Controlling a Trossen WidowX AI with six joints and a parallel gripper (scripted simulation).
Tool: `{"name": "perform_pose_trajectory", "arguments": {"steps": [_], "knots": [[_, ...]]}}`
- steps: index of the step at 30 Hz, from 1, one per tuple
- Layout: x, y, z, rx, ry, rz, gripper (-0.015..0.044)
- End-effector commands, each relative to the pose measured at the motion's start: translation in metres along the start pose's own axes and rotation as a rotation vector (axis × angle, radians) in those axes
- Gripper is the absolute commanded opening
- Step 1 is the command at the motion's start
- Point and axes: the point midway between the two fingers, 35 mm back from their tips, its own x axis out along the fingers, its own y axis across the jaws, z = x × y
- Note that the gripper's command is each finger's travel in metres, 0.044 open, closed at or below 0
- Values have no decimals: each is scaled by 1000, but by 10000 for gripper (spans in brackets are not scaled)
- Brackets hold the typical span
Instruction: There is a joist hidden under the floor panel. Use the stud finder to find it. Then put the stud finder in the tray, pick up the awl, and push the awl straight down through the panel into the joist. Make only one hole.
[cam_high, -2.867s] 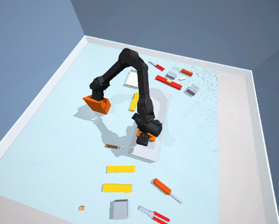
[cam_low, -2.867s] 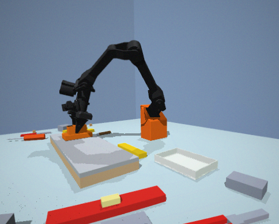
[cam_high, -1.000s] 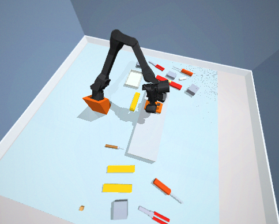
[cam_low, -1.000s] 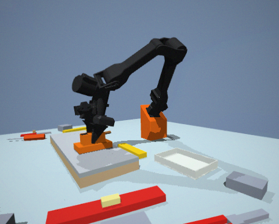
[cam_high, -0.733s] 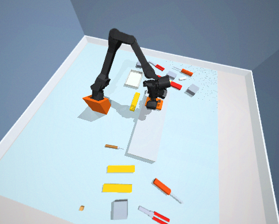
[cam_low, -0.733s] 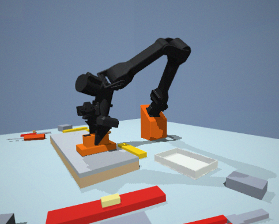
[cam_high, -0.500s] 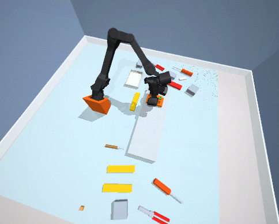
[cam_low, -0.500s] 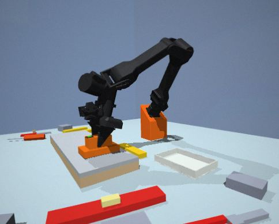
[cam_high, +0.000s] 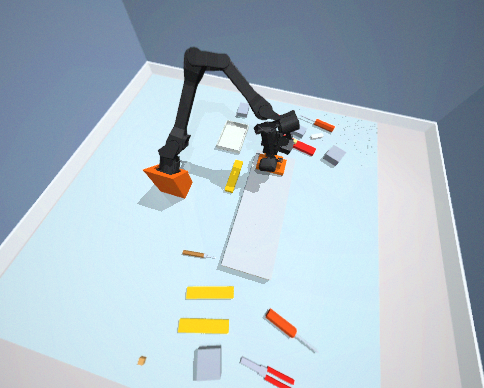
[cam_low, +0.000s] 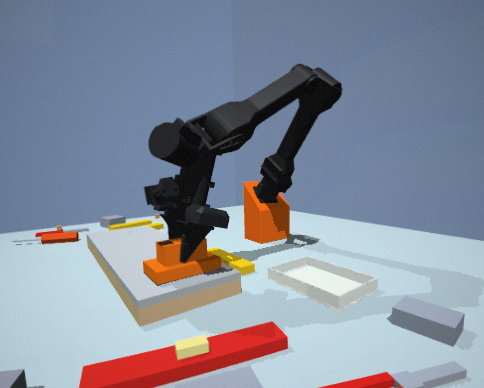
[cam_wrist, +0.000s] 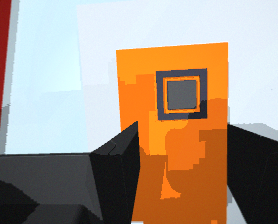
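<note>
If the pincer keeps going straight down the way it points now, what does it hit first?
Likely the floor panel, met by the orange stud finder clamped in the pincer; any gap beneath looks slight, though depth is unclear.

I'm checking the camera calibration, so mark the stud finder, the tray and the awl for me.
Stud finder (cam_high: 281, 165) (cam_low: 165, 270) (cam_wrist: 175, 140): top, exterior and wrist views, orange body.
Tray (cam_high: 233, 136) (cam_low: 320, 281): top and exterior views, inner floor.
Awl (cam_high: 193, 253): top view, brown handle.
</note>
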Motion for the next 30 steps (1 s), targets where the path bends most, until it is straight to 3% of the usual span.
{"name": "perform_pose_trajectory", "arguments": {"steps": [1,14,30], "knots": [[0,8,0,-1,0,3,0],[0,3,0,-1,0,3,0],[0,-56,0,-1,1,0,0]]}}
